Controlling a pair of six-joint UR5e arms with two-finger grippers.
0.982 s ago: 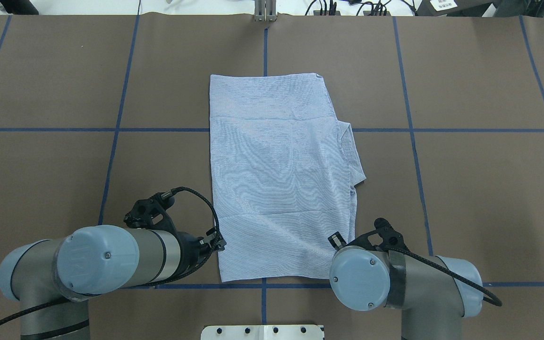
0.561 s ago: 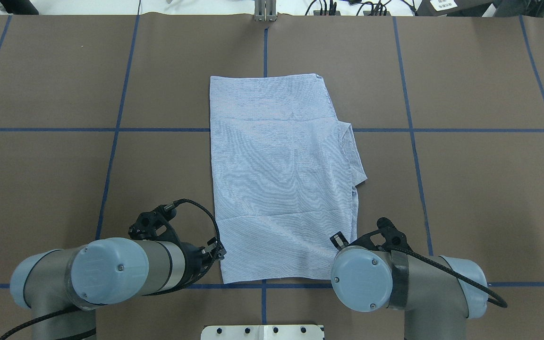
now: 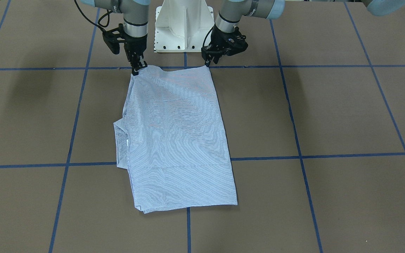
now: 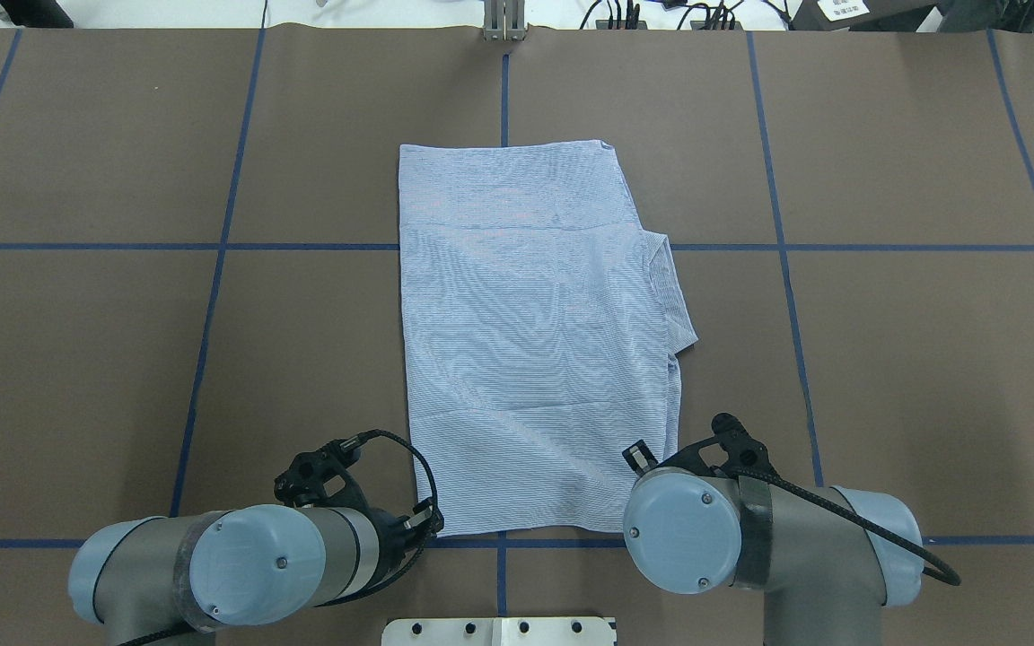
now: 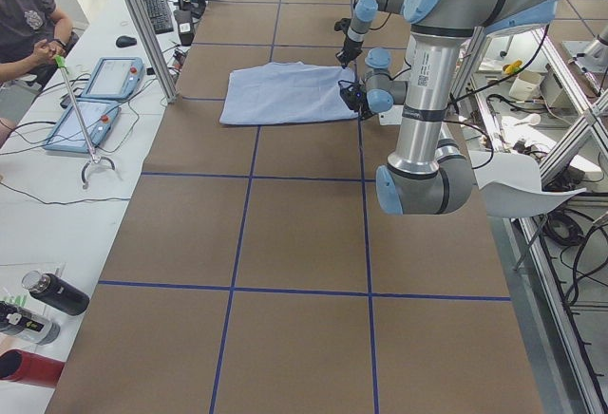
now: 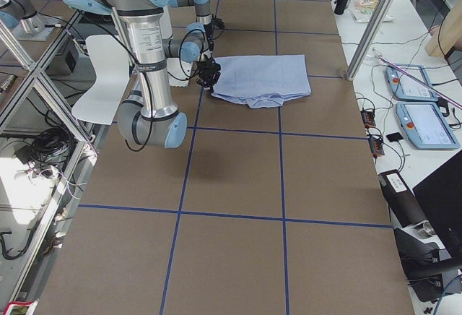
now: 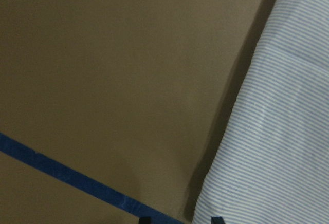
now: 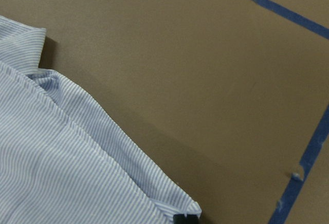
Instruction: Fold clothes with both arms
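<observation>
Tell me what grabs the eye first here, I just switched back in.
The striped shirt stands out first, folded into a long panel in the middle of the brown table, a flap jutting toward the robot's right. At its near edge both arms are down at the corners: the right pincer seems pinched on one corner, the left pincer open at the other.

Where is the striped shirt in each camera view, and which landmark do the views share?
Exterior front-facing: shirt at centre.
Overhead exterior: shirt at centre.
Exterior left: shirt upper middle, far off.
Exterior right: shirt upper middle.
Left wrist-mounted: shirt fills the right side.
Right wrist-mounted: shirt lower left.
Shared landmark: the blue tape line along its robot-side hem.
</observation>
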